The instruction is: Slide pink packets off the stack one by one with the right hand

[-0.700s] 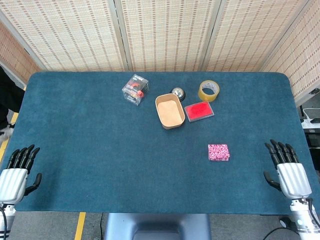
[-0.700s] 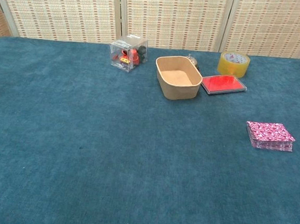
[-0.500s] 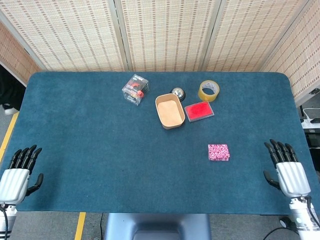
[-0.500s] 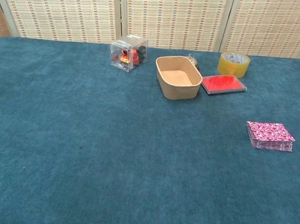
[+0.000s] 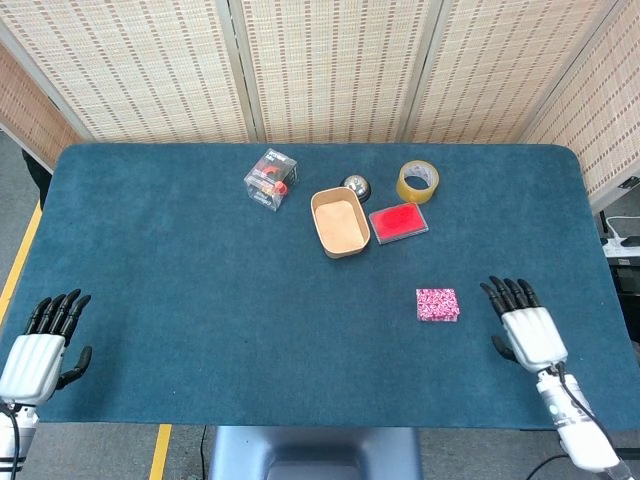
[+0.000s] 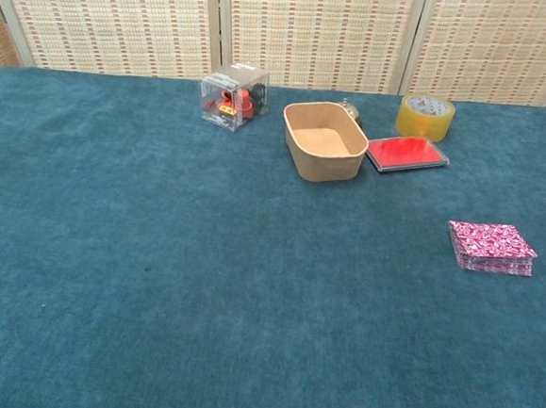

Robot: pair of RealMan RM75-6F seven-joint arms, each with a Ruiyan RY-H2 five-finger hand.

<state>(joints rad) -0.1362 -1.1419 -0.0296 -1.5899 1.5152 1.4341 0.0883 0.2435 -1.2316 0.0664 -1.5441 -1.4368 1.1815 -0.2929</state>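
A stack of pink patterned packets (image 5: 437,304) (image 6: 492,247) lies on the blue table, right of centre. In the head view my right hand (image 5: 524,330) hovers flat over the table just right of the stack, fingers spread and holding nothing, a short gap from the packets. At the table's front left corner, far from the stack, my left hand (image 5: 42,350) is likewise spread and holding nothing. The chest view shows neither hand.
At the back middle stand a tan paper tray (image 5: 339,223), a red flat case (image 5: 398,222), a yellow tape roll (image 5: 417,181), a small metal bell (image 5: 355,185) and a clear box of red parts (image 5: 271,178). The table's right edge (image 5: 600,270) runs close to my right hand.
My right hand has moved left and forward from the table's right edge toward the packet stack. My left hand has shifted slightly. The stack has not moved.
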